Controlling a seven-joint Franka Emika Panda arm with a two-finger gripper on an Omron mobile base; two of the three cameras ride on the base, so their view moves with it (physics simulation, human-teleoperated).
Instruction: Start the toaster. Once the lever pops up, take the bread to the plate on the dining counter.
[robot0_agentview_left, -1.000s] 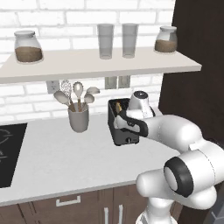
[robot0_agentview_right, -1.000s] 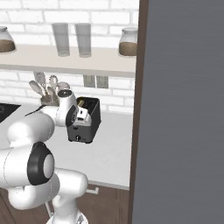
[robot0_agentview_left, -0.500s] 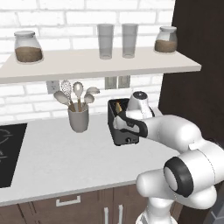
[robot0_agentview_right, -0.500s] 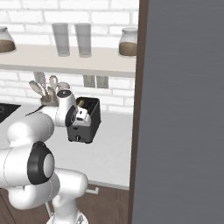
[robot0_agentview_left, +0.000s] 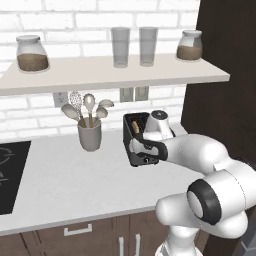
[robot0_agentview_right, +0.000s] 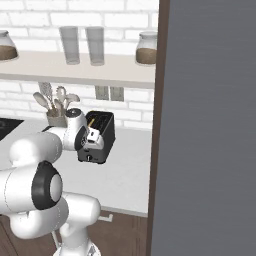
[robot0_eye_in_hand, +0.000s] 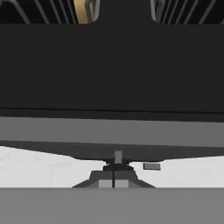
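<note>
Toaster (robot0_agentview_left: 139, 145), one bread slice (robot0_agentview_left: 136, 126), two slots

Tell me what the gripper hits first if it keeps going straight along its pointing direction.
Most likely the toaster: the shut gripper points at its dark side wall, close in front. Exactly how near is hard to judge.

Dark toaster (robot0_agentview_left: 142, 145) upright on counter, bread (robot0_agentview_left: 135, 125) in slot
</note>
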